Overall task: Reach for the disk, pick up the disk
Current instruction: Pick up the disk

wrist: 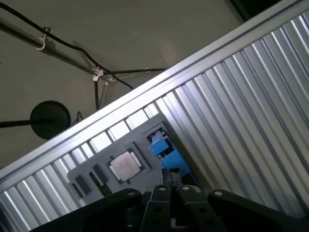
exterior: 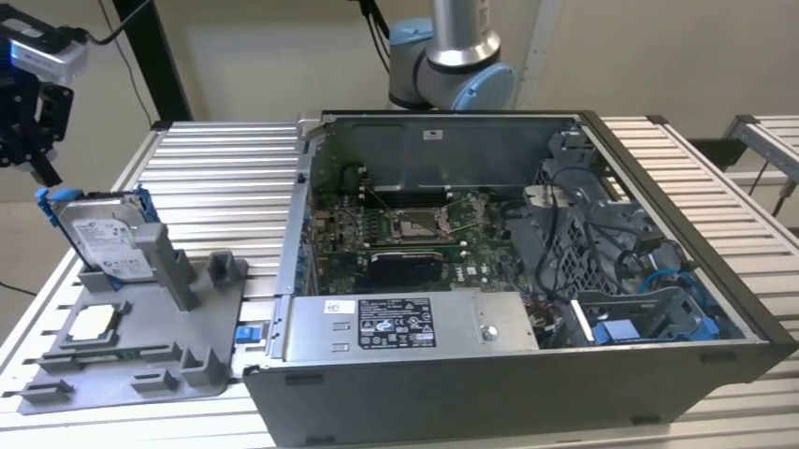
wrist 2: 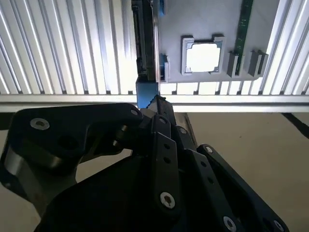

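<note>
reach step, i'd say: gripper [exterior: 51,178] hangs just over the standing disk [exterior: 107,234], jaws pinched together, empty; a grasp needs them parted first.

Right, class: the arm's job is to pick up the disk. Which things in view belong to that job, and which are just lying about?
Job in hand:
- disk, upright in the grey holder
- hand, close above the disk's edge

Lying about:
- square chip
- open computer case
- labelled grey box
</note>
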`<control>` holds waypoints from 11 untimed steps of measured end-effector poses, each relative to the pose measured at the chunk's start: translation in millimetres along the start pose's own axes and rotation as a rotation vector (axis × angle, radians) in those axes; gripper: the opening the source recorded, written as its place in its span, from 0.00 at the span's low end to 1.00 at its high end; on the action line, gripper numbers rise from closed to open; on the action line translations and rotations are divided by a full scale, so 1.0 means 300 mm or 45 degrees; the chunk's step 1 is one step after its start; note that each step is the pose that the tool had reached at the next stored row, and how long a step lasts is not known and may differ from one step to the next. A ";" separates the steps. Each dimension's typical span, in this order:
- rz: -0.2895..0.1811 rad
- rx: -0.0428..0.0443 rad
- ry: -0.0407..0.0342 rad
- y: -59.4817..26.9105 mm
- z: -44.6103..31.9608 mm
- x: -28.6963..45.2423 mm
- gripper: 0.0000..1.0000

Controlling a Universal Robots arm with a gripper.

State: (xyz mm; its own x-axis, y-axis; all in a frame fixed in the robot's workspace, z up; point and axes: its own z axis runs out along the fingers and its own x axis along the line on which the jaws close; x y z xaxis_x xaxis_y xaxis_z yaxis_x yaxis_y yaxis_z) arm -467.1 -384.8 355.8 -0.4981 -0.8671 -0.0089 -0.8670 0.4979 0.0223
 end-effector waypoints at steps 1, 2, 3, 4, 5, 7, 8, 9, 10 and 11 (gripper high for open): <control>-0.024 0.000 0.0006 0.000 0.000 0.000 0.00; -0.047 0.000 0.0010 0.000 0.000 0.000 0.00; -0.069 -0.001 0.0015 0.000 0.000 0.000 0.00; -0.092 -0.001 0.0020 0.000 0.000 0.000 0.00; -0.116 -0.001 0.0024 0.000 0.000 0.000 0.00; -0.164 0.000 0.0030 0.000 0.000 0.000 0.00; -0.185 0.000 0.0033 0.000 0.000 0.000 0.00; -0.209 0.000 0.0038 0.000 0.000 0.000 0.00; -0.229 0.000 0.0040 0.000 0.000 0.000 0.00; -0.246 -0.001 0.0042 0.000 0.000 -0.001 0.00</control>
State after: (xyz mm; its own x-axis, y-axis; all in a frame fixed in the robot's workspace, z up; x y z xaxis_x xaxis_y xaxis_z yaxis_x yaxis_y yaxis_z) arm -467.0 -384.7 355.8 -0.3223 -0.9466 -0.0097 -0.9465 0.3220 0.0210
